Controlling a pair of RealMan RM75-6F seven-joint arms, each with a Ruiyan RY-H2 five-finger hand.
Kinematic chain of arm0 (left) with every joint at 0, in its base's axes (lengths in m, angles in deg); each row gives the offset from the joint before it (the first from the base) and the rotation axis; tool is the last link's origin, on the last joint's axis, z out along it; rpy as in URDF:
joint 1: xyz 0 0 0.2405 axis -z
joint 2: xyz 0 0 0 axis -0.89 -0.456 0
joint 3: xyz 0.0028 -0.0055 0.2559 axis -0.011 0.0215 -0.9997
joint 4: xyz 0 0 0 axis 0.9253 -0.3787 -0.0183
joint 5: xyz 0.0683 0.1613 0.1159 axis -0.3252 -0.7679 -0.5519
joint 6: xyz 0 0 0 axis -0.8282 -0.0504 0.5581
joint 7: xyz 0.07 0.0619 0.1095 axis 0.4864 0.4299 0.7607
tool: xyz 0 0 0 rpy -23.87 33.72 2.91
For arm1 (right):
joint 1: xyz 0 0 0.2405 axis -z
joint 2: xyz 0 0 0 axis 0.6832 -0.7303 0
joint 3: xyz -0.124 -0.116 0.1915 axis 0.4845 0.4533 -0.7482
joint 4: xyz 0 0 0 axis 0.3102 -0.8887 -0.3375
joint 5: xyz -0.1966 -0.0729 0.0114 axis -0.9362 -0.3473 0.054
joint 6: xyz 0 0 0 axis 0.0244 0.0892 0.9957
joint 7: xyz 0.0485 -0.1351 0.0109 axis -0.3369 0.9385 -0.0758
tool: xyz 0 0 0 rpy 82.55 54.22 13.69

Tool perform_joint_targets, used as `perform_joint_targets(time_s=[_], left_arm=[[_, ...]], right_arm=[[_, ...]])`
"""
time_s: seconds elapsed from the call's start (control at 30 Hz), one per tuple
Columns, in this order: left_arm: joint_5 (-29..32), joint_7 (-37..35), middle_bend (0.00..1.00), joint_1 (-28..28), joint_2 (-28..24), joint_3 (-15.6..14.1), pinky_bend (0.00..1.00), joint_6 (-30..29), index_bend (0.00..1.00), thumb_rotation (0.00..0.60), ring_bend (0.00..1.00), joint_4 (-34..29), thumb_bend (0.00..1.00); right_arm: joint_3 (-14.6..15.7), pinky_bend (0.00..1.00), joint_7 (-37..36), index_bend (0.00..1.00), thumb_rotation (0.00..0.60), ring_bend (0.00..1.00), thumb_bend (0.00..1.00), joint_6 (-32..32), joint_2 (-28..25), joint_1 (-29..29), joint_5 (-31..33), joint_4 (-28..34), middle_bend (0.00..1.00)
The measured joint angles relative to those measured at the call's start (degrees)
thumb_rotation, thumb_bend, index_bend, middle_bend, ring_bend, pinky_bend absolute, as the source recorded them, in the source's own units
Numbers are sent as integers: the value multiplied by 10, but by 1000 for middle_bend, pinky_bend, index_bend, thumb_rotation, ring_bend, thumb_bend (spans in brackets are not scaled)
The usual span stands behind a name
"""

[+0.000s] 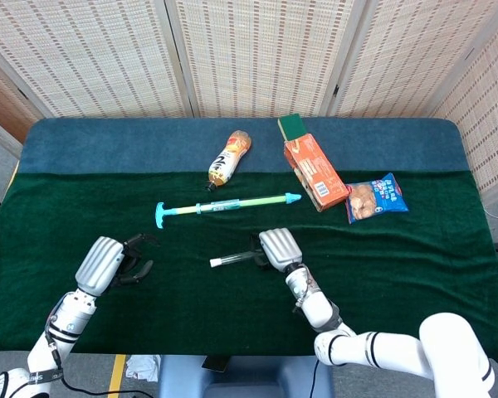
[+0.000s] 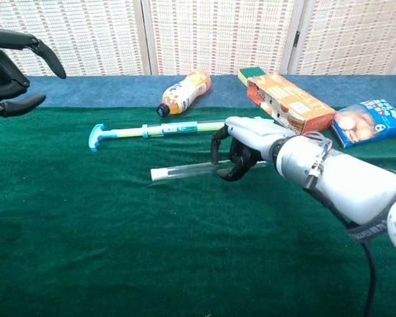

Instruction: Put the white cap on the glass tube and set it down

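Your glass tube [image 2: 185,172] lies level, low over the green cloth of the desk [image 2: 119,251], with the white cap [image 2: 157,175] fitted on its left end. Contact with the cloth cannot be confirmed. Your right robot hand [image 2: 241,148] is curled around the tube's right end and grips it. Your left robot hand [image 1: 112,264] sits well apart to the left, fingers spread, holding nothing. Behind the tube lies a long syringe [image 1: 224,205]. Further back are an orange drink bottle [image 1: 229,157], an orange carton [image 1: 314,172], a green sponge [image 1: 294,126] and a blue snack bag [image 1: 375,197].
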Motion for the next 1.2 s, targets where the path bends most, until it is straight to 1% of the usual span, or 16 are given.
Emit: perform_joint_targets(time_s=[0.17, 0.23, 0.33, 0.43, 0.63, 0.73, 0.83, 0.93, 1.03, 1.1, 1.13, 1.2], left_arm=[[1, -1, 994, -2, 1, 0, 832, 0, 398, 600, 879, 3, 456], [1, -2, 994, -2, 1, 0, 832, 0, 397, 600, 879, 4, 456], [1, -2, 994, -3, 2, -1, 832, 1, 395, 600, 879, 5, 456], [0, -3, 994, -4, 2, -2, 832, 1, 393, 600, 880, 6, 456], [-2, -5, 994, -5, 3, -2, 832, -1, 387, 600, 880, 7, 456], [-3, -5, 994, -7, 2, -2, 832, -4, 385, 600, 880, 7, 456], [-1, -7, 994, -10, -2, -1, 832, -7, 384, 600, 879, 9, 456], [8, -8, 994, -15, -10, 1, 832, -10, 375, 600, 871, 11, 454], [23, 3, 971, -21, -21, 1, 820, -8, 362, 600, 827, 16, 447], [40, 11, 915, -27, -32, 1, 785, -4, 366, 600, 769, 19, 446], [49, 14, 893, -30, -36, 1, 766, -3, 367, 600, 745, 21, 446], [71, 21, 817, -41, -43, 2, 686, -4, 363, 600, 661, 31, 446]], right_arm=[[7, 1000, 5, 653, 600, 1000, 408, -3, 14, 5, -19, -24, 1000], [7, 1000, 7, 562, 600, 1000, 407, -6, 15, 6, -20, -25, 1000], [6, 1000, 13, 472, 600, 1000, 407, -9, 14, 8, -22, -25, 1000], [6, 1000, 21, 353, 600, 1000, 406, -12, 13, 9, -21, -23, 1000], [5, 1000, 35, 218, 600, 1000, 407, -17, 9, 13, -14, -17, 998], [4, 1000, 42, 173, 600, 1000, 407, -17, 4, 14, -13, -11, 994], [1, 1000, 39, 152, 600, 1000, 407, -10, -8, 18, -21, 9, 992], [-2, 1000, 39, 148, 600, 1000, 406, 10, -38, 26, -38, 47, 985], [-4, 1000, 46, 151, 600, 1000, 407, 42, -84, 39, -55, 97, 959], [-3, 1000, 54, 173, 600, 1000, 407, 67, -122, 54, -66, 135, 908], [-2, 1000, 57, 192, 600, 1000, 407, 78, -140, 61, -70, 152, 864], [3, 992, 64, 228, 600, 958, 406, 102, -183, 81, -80, 190, 767]])
